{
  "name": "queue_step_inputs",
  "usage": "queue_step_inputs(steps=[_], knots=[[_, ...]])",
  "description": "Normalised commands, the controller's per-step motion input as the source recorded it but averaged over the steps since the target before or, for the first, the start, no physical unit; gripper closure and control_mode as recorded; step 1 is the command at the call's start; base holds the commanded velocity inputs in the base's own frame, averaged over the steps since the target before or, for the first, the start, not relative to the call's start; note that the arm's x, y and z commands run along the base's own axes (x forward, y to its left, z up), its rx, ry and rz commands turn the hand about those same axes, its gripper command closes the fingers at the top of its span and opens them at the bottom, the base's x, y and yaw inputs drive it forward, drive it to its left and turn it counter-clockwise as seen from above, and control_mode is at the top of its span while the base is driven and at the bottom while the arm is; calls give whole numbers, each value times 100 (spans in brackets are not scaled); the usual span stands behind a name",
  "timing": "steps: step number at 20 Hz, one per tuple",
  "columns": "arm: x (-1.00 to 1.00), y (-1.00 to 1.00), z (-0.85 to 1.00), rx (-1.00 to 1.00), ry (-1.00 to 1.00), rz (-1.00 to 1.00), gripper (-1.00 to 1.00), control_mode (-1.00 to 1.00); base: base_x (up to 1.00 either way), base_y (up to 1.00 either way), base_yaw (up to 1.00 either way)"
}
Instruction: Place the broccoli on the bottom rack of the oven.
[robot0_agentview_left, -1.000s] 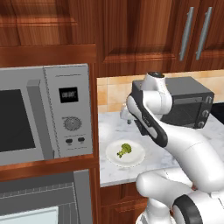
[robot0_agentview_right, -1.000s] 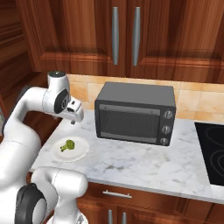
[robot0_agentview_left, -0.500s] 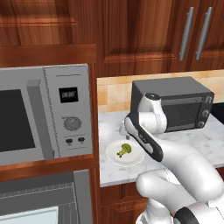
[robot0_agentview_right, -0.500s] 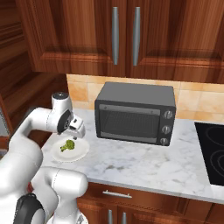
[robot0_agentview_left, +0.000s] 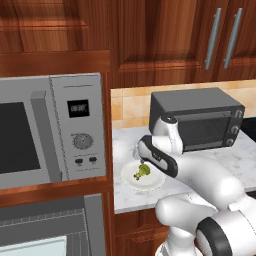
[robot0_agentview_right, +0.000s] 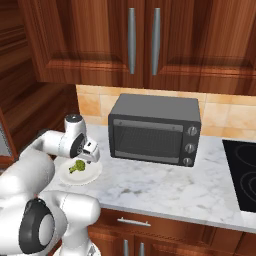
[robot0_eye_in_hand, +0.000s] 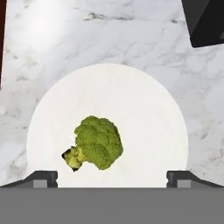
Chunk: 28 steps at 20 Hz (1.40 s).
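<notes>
The broccoli (robot0_eye_in_hand: 97, 143), a small green floret with a pale stalk, lies on a white plate (robot0_eye_in_hand: 109, 74) on the marble counter. My gripper (robot0_eye_in_hand: 112, 177) hangs open just above the plate. Its two dark fingertips (robot0_eye_in_hand: 41, 177) stand wide apart, with the floret between them, nearer the left one. From the base the broccoli (robot0_agentview_left: 142, 172) (robot0_agentview_right: 76, 166) lies directly under the hand, and the gripper (robot0_agentview_left: 148, 162) (robot0_agentview_right: 92, 157) points down at it. The oven (robot0_agentview_left: 50, 227) with its ribbed grey interior sits low at the left, below the microwave.
A black toaster oven (robot0_agentview_right: 155, 130) stands on the counter right of the plate. A steel microwave (robot0_agentview_left: 50, 130) is built into the wall at the left. A black cooktop (robot0_agentview_right: 242, 170) lies at the far right. Wooden cabinets hang above.
The hand has come down from above the counter to just over the plate and broccoli. The jaws have stayed wide.
</notes>
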Motion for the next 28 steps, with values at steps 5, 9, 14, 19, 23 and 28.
queue_step_inputs(steps=[5, 9, 14, 19, 23, 28], knots=[[21, 19, -35, 0, 13, 0, -100, -100, 0, 0, 0], [28, 20, -32, 0, 9, 0, -100, -100, 0, 0, 0], [17, 0, -25, -2, 1, 0, -100, -100, 0, 0, 0], [-4, 0, -22, 0, 3, 3, -100, -100, 0, 0, 0], [-5, 0, 0, 0, 0, 3, -100, -100, 0, 0, 0], [-17, 2, 0, 0, 0, 1, -100, -100, 0, 0, 0]])
